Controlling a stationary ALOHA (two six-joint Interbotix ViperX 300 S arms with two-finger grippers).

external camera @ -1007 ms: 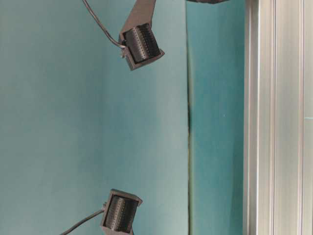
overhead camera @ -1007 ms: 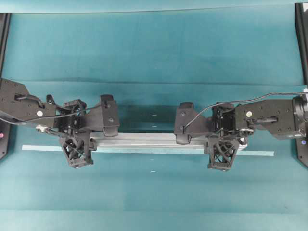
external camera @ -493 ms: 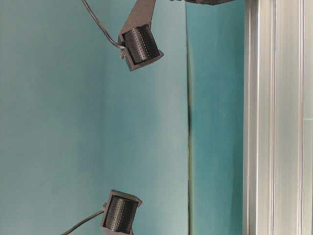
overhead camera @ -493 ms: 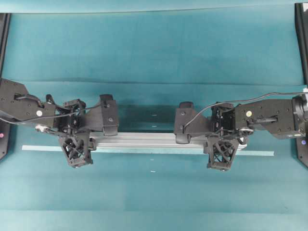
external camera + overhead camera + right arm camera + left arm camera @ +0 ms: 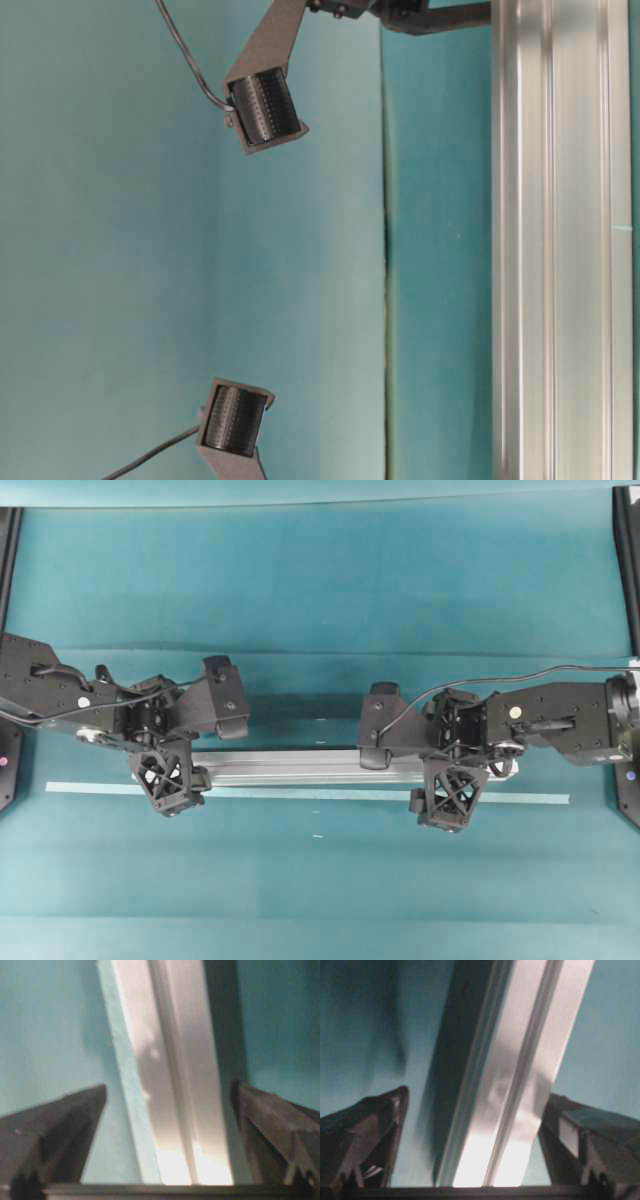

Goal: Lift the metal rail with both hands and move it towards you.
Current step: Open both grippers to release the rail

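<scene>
Both grippers [image 5: 172, 763] [image 5: 446, 765] splayed astride rail [image 5: 310, 768]

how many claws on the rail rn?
2, neither gripping. Left claw straddles the metal rail near its left end; right claw straddles it right of the middle. In both wrist views the fingers stand clear of the rail on either side.

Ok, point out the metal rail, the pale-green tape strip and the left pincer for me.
metal rail [image 5: 300, 767]: overhead view, middle of its grooved top.
pale-green tape strip [image 5: 520, 798]: overhead view, right end.
left pincer [image 5: 470, 1125]: left wrist view, midway between open fingertips.
</scene>
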